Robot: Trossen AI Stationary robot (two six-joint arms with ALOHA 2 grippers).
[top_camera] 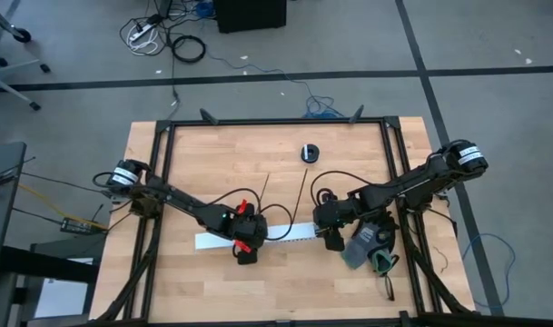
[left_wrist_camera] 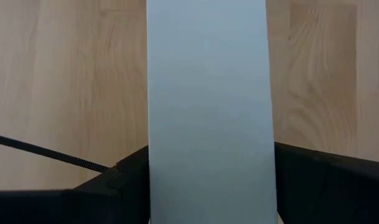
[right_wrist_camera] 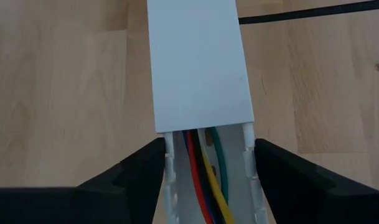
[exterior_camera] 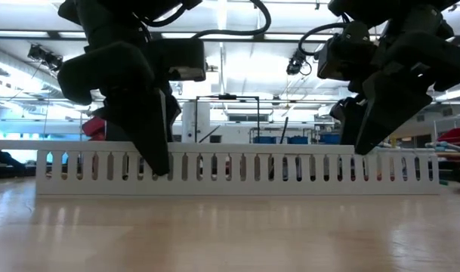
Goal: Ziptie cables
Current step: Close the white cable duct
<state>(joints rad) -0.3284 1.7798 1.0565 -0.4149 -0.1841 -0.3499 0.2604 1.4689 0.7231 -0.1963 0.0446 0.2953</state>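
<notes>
Cables (right_wrist_camera: 205, 177) inside slotted channel (right_wrist_camera: 198, 68), between right gripper (right_wrist_camera: 208, 180) fingers clamped on channel walls; left gripper (left_wrist_camera: 211, 186) likewise clamped astride channel.

You see the cables (right_wrist_camera: 205, 180) only at one open end of the white channel (right_wrist_camera: 198, 62); its lid hides the rest, and the frame edge cuts them off

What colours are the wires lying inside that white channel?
The wires are red, yellow, green, blue and dark; the right wrist view shows them best.
</notes>
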